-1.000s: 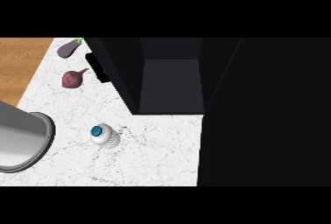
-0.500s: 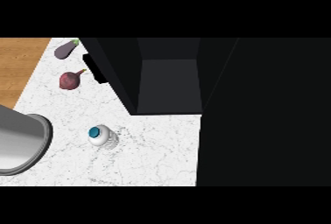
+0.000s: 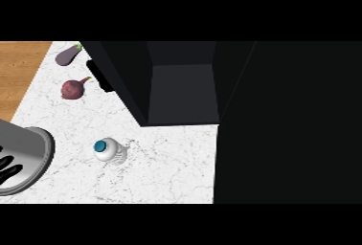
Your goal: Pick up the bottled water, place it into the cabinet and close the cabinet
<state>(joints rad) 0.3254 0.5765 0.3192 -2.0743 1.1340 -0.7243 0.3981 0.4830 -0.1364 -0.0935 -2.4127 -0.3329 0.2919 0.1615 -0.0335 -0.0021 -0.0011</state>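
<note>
White-bodied, blue-capped bottled water (image 3: 108, 150) stood ungrasped at the open cabinet's (image 3: 180, 91) seven o'clock; the left hand (image 3: 10, 166), fingers relaxed, must next reach it.

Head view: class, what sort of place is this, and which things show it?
Most likely a kitchen counter: a white marble-look worktop, a dark open cabinet standing on it, an eggplant and a bottled water.

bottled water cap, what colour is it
Teal blue, on the clear plastic water bottle standing on the white marble counter; head view.
</note>
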